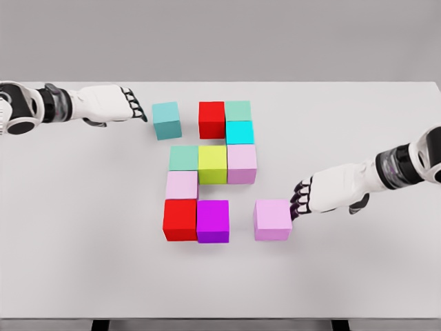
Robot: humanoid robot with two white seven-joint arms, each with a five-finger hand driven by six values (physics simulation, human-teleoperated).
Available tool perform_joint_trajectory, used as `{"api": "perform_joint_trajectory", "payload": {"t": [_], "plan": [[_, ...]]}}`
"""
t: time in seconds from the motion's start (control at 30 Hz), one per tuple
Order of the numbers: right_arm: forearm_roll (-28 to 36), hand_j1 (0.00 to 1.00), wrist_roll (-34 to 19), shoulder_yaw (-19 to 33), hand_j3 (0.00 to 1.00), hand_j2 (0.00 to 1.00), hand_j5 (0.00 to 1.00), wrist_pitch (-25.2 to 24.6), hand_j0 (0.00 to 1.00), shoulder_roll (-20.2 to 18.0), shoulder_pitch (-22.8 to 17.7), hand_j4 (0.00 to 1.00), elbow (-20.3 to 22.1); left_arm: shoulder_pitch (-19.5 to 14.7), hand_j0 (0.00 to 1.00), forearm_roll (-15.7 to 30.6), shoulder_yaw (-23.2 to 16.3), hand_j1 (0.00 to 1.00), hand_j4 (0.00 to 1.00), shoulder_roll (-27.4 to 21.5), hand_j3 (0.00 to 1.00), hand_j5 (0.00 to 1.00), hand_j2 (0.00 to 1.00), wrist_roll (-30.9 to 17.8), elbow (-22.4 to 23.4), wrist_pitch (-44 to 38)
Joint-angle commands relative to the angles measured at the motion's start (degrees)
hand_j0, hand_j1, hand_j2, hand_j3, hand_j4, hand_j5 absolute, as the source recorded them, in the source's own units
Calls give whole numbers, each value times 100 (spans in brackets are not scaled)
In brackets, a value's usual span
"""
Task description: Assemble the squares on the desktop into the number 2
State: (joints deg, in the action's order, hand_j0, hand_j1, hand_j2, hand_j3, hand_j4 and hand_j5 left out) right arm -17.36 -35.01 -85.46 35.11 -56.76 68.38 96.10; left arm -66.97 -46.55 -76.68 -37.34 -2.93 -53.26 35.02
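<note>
Cubes on a white desk (83, 227), eleven counted: two red, two teal-green, one darker teal, one cyan, one yellow-green, one magenta, three pale pink/lilac. No containers in view.

Far row: teal cube (167, 120) stands alone at left, a gap to the far red cube (211, 119), which touches the green cube (238, 110). Cyan cube (240, 132) sits directly nearer than the green one.

Middle row, touching: second green cube (184, 158), yellow-green cube (213, 164), lilac cube (242, 163).

Nearer: pale pink cube (181, 185) below the left end; then near red cube (180, 219) and magenta cube (213, 221) side by side.

Loose pink cube (272, 219) stands apart to the right of the magenta one, gap between them.

Left hand (114, 103) at far left, fingers extended flat, holding nothing, tips just short of the teal cube.

Right hand (324, 193) at the loose pink cube's right side; dark fingertips (298, 201) curled against its upper right edge, pressing rather than enclosing it.
</note>
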Motion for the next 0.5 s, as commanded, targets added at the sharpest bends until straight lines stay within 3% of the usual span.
{"api": "perform_joint_trajectory", "payload": {"t": [0.0,0.47], "plan": [[31,100,1,12,100,100,100,-11,100,-98,0,100,164,0,87,23,13,87,87,42,87,87,87,3,0,-2],[66,100,1,21,100,100,100,-11,100,-204,0,100,50,0,87,14,22,87,87,183,87,87,87,3,53,-2]]}}
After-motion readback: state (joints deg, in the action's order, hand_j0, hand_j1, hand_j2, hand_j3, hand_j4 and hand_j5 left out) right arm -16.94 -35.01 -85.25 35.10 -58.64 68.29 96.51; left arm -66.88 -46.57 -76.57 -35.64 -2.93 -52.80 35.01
